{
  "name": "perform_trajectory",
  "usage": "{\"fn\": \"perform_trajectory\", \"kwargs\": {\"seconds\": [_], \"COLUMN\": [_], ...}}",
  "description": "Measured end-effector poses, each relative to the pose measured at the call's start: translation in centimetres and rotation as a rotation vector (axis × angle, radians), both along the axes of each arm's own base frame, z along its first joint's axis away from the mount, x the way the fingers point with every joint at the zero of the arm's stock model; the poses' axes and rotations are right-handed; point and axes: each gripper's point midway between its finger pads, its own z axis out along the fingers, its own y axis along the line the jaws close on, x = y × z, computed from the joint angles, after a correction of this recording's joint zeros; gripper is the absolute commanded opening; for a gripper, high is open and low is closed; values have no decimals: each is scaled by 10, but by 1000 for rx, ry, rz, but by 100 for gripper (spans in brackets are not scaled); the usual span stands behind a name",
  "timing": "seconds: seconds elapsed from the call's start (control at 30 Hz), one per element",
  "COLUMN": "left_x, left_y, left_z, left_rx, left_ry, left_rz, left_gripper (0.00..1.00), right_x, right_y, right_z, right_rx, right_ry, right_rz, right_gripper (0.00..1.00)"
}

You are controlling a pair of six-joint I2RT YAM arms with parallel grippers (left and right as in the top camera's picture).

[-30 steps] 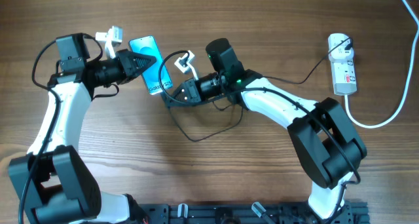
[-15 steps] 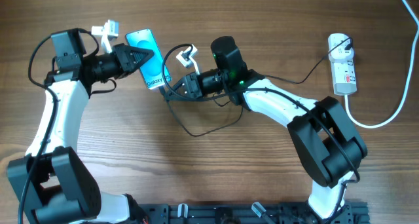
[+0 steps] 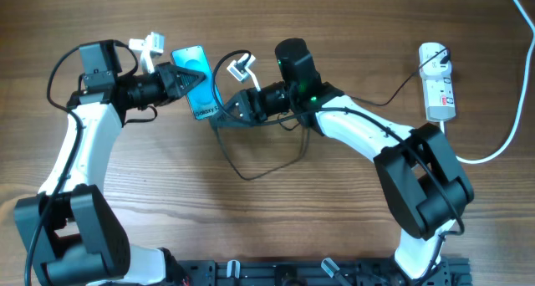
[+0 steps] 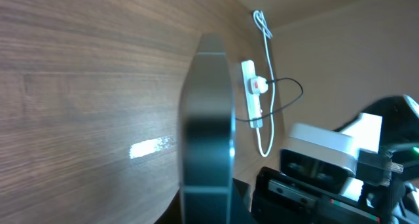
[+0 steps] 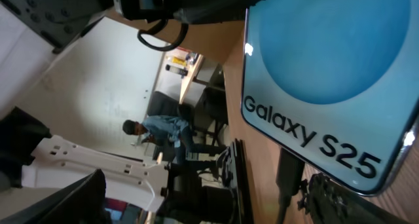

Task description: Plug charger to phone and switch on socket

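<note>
**Overhead and wrist views, read from the robot's side of the bench outward.** Nearest the robot, toward the middle of the bench point(image 3: 334, 227), the charger point(image 3: 251, 176) lay in a slack loop. Its thin black cable ran up and left to the right end effector point(image 3: 227, 112), and away right to a black plug point(image 3: 440, 66) seated in the socket point(image 3: 438, 92).

Beyond the loop, left of centre, the left end effector point(image 3: 180, 77) was clamped on the phone point(image 3: 201, 98). The left wrist view showed the phone edge-on between the fingers. The phone's long axis ran from far left to near right, and its text end pointed at the right end effector, just beside it.

In the right wrist view a dark plug tip point(image 5: 288, 175) met that end below the lettering. Whether it was fully seated could not be told, but the right end effector's fingers stood apart.

Farthest off, at the far right corner, the socket lay with its long axis running near to far. It had a red switch point(image 3: 448, 98) on its face, and a white cord point(image 3: 493, 156) trailed toward the right edge.

Judged from this layout, the phone's port lay immediately left of the right end effector, while the switch lay well apart to its right. The right arm was the nearer to the switch.
</note>
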Motion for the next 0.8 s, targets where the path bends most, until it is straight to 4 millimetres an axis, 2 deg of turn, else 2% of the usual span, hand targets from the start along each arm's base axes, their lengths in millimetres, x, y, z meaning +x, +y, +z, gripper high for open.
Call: {"fn": "perform_trajectory", "kwargs": {"seconds": [0.17,0.23,0.27,0.37,0.43,0.53,0.6,0.77,0.8], "left_x": [-7,-8,-8,-8,-8,-8,-8,-7,-7], "left_y": [-13,-13,-13,-13,-13,-13,-12,-10,-10], "left_z": [2,2,2,2,2,2,1,0,1], "left_rx": [-34,-36,-38,-38,-38,-38,-32,-31,-32], "left_ry": [12,13,13,12,12,13,17,18,17], "left_rz": [-44,-45,-47,-47,-47,-47,-42,-34,-36], "left_gripper": [4,4,4,4,4,4,4,4,4], "right_x": [-4,-6,-6,-8,-11,-27,-32,-26,-25], "right_y": [-14,-16,-16,-16,-13,1,9,12,12], "right_z": [-31,-37,-37,-38,-38,-41,-47,-55,-55], "right_rx": [-121,-140,-140,-131,-128,-141,-175,-227,-230], "right_ry": [47,39,28,-5,-17,-37,-45,-50,-48], "right_rz": [-26,-25,-24,-13,-1,34,26,-22,-25], "right_gripper": [100,99,96,71,67,39,34,34,28]}}
